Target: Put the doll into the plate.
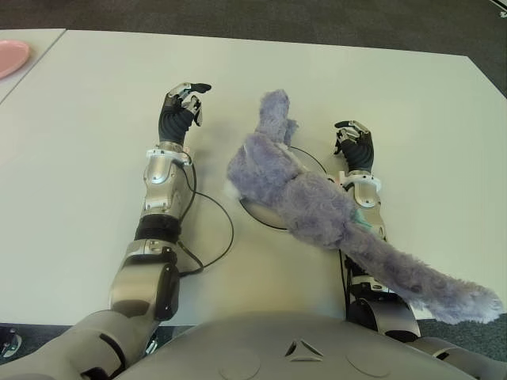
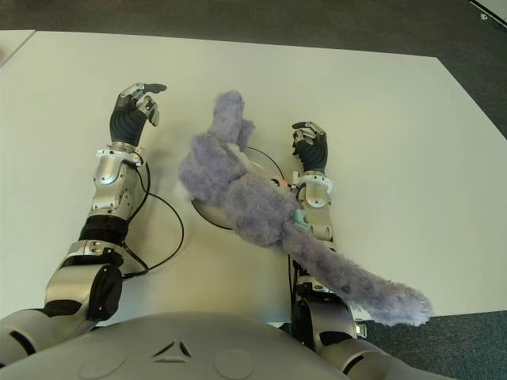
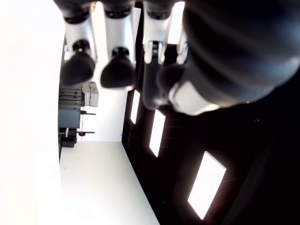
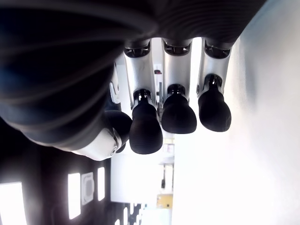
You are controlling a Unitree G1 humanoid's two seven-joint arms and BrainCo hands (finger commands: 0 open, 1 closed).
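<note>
The doll (image 1: 295,194), a long purple plush, lay across the plate (image 1: 310,161) near the middle of the desk (image 1: 95,158). Its fat body covered most of the plate, so only an arc of dark rim showed on the far side and another on the near left side. One fuzzy limb stuck out toward the far edge, past the rim. The other end, a long tail-like part, ran back toward the near right corner, draped over the right forearm and hanging past the near edge of the desk.

The left hand (image 1: 181,107) was to the left of the doll, apart from it, over bare desk. Its fingers (image 3: 117,70) were loosely bent with the tips apart from the thumb, and nothing was between them. A black cable (image 1: 214,229) looped on the desk beside the left forearm.

The right hand (image 1: 353,142) was just to the right of the plate, beyond where the doll crossed the arm. Its fingers (image 4: 178,112) were curled in a relaxed row, not closed against the thumb, and held nothing.

A pink dish (image 1: 12,55) showed at the far left corner, on a neighbouring surface beyond the desk's edge.
</note>
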